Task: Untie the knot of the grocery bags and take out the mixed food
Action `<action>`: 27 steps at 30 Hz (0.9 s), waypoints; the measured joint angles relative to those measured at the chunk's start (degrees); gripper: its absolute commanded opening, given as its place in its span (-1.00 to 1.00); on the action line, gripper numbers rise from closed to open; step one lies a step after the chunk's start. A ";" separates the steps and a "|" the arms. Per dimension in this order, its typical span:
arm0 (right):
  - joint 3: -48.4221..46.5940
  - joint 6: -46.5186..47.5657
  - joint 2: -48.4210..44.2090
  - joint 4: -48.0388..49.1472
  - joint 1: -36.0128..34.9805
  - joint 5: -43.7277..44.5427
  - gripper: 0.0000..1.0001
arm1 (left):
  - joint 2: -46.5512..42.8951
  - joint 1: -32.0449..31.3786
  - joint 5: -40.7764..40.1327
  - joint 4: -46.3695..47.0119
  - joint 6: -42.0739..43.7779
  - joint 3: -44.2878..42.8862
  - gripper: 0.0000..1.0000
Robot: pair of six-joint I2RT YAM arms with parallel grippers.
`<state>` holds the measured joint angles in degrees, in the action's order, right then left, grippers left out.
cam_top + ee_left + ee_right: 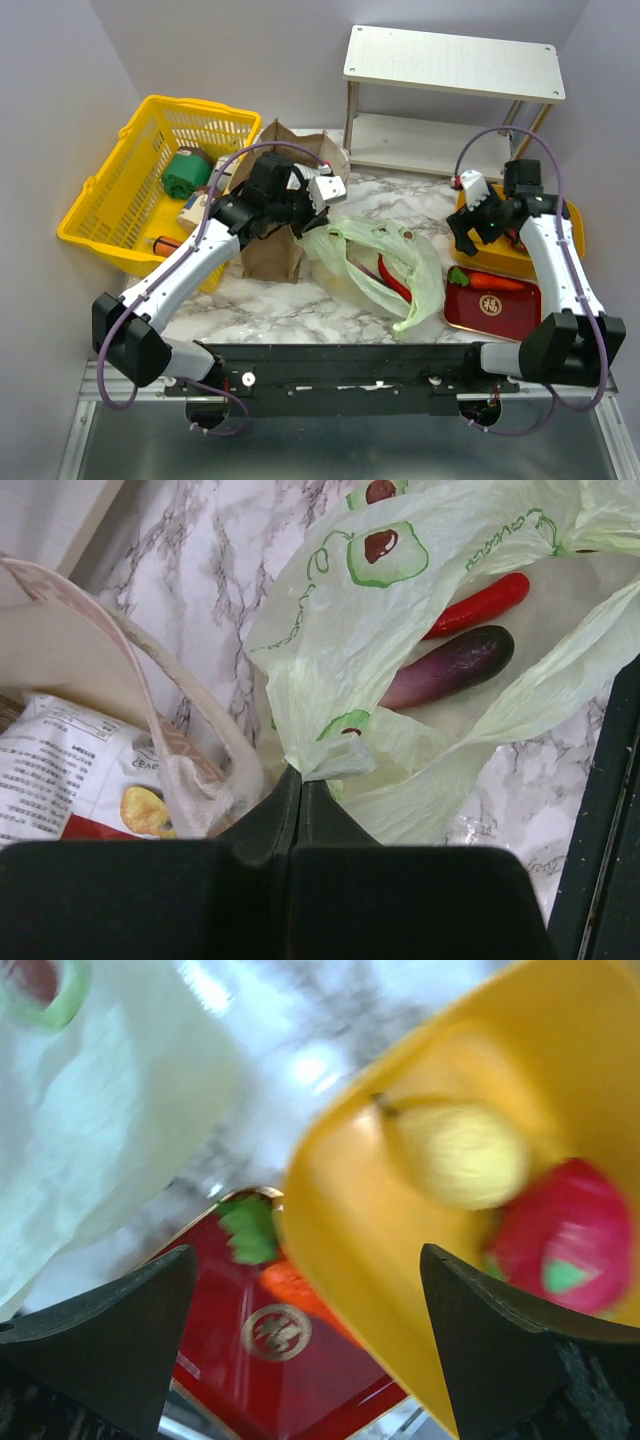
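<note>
The pale green plastic bag [385,262] lies open on the marble. A red chili [482,604] and a purple eggplant [452,664] rest inside it. The knot is out of view. My left gripper [300,776] is shut on a fold of the green bag's edge [336,759], next to the brown paper bag [268,252]. A snack packet [75,780] shows inside the paper bag. My right gripper [478,230] hangs open and empty over the yellow tray [340,1250]. That tray holds a yellow fruit [462,1154] and a dragon fruit [572,1236]. A carrot [497,282] lies on the red tray [500,312].
A yellow mesh basket [120,215] with a green can [186,175] and cartons stands at the left. A white shelf [450,95] stands at the back right. Grey walls close in both sides. The black rail [340,365] runs along the near edge.
</note>
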<state>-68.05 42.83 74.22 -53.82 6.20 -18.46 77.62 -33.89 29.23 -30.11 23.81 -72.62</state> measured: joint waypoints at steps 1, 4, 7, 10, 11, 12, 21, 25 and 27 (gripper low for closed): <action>-0.04 0.92 1.46 -1.38 -1.77 0.17 1.00 | 0.63 0.00 -0.02 -0.44 0.35 -1.03 -1.00; -2.97 2.69 6.16 -4.90 -5.97 -1.01 1.00 | 3.41 0.00 -0.33 -2.86 2.25 -5.40 -1.00; -11.47 2.14 10.45 -6.47 -7.76 -4.42 1.00 | 7.41 0.00 -1.36 -6.27 3.63 -11.28 -0.99; -19.17 0.52 11.58 -5.25 -8.33 -9.22 1.00 | 10.16 0.00 -2.43 -8.59 4.02 -15.54 -0.53; -20.92 -0.09 11.32 -4.92 -8.39 -11.45 1.00 | 10.60 0.00 -2.78 -9.18 4.00 -16.39 -0.42; -22.27 -0.50 10.99 -4.68 -8.46 -13.73 1.00 | 10.67 0.00 -2.91 -9.55 3.78 -16.76 -0.32; -21.90 -1.14 7.45 -7.89 -11.32 -21.94 1.00 | 9.49 -0.15 -1.42 -9.99 0.02 -17.88 0.72; -14.53 -2.32 0.37 -7.89 -11.41 -18.95 1.00 | 8.63 -2.40 -0.04 -11.04 2.86 -18.99 0.78; -13.92 -2.49 -2.56 -7.58 -11.43 -17.46 1.00 | 9.46 -5.90 -0.22 -12.90 6.19 -21.94 0.78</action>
<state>-81.97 40.34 71.66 -61.41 -5.23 -35.92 87.09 -39.79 29.02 -43.00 30.00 -94.56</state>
